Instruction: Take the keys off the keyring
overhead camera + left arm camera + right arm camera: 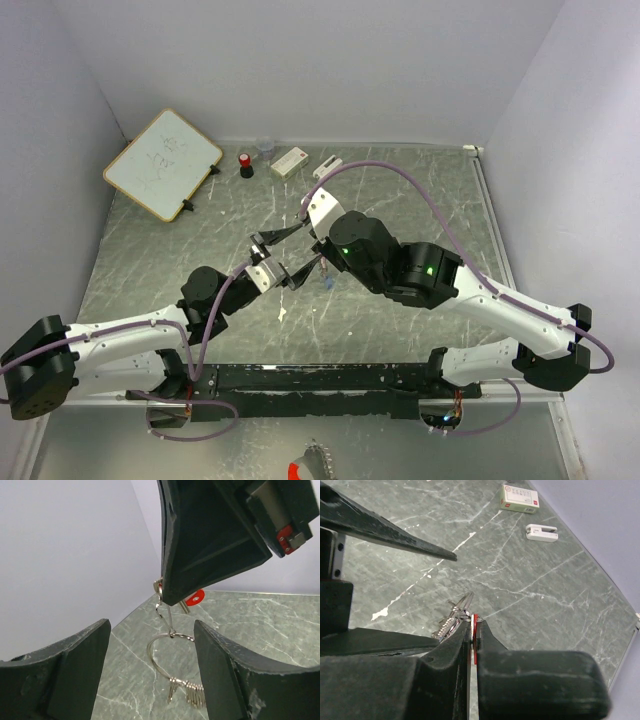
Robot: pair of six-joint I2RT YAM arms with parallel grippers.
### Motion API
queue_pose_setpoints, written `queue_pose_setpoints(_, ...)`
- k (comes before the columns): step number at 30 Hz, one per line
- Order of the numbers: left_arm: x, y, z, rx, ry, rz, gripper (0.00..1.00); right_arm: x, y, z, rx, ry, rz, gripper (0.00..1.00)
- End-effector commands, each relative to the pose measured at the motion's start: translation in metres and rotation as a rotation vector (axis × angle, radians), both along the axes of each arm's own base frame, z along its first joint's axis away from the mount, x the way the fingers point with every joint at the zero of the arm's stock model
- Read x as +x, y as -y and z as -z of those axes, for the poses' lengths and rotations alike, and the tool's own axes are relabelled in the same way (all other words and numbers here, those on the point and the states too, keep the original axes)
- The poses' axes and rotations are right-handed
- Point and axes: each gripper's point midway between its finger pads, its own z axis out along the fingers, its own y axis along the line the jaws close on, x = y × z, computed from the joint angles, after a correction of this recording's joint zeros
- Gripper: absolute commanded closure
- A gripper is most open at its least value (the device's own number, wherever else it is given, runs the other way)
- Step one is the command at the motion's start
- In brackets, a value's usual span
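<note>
My right gripper point(472, 624) is shut on the red key point(475, 627), holding it above the table. The key's red head also shows in the left wrist view point(197, 597). The silvery keyring point(165, 652) hangs from it on a thin wire hook, with a bunch of small metal loops point(192, 695) at its bottom. The ring also shows in the right wrist view point(457, 612). My left gripper point(150, 635) is open, one finger on each side of the hanging ring, not touching it. In the top view the two grippers point(278, 258) meet mid-table, and a small bluish key point(328, 285) dangles below.
At the back of the table lie a whiteboard point(163, 163), a red-capped black cylinder point(245, 165), a clear cup point(265, 146), a white box point(289, 160) and a small white clip point(327, 166). Walls close the table on the left, back and right.
</note>
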Motion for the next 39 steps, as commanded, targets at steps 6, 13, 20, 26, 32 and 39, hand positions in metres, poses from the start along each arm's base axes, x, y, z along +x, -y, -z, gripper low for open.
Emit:
queue_pose_setpoints(6,0.003,0.009,-0.007,-0.125,-0.071,0.028,0.22,0.003,-0.005,-0.01,0.058,0.03,0.0,1.0)
queue_pose_setpoints(13,0.006,0.014,-0.006,-0.153,-0.093,0.037,0.25,0.003,-0.007,-0.008,0.063,0.027,-0.005,1.0)
queue_pose_setpoints(20,0.014,0.02,-0.001,-0.17,-0.129,0.024,0.28,0.002,-0.008,-0.005,0.064,0.023,-0.007,1.0)
queue_pose_setpoints(26,0.022,0.021,0.0,-0.211,-0.149,-0.005,0.31,0.004,-0.01,-0.001,0.055,0.021,-0.006,1.0)
queue_pose_setpoints(32,0.029,0.018,0.005,-0.218,-0.164,-0.041,0.39,0.004,-0.01,-0.001,0.058,0.024,-0.007,1.0)
queue_pose_setpoints(39,0.032,0.004,0.002,-0.285,-0.156,-0.087,0.47,0.003,-0.011,0.003,0.055,0.018,-0.011,1.0)
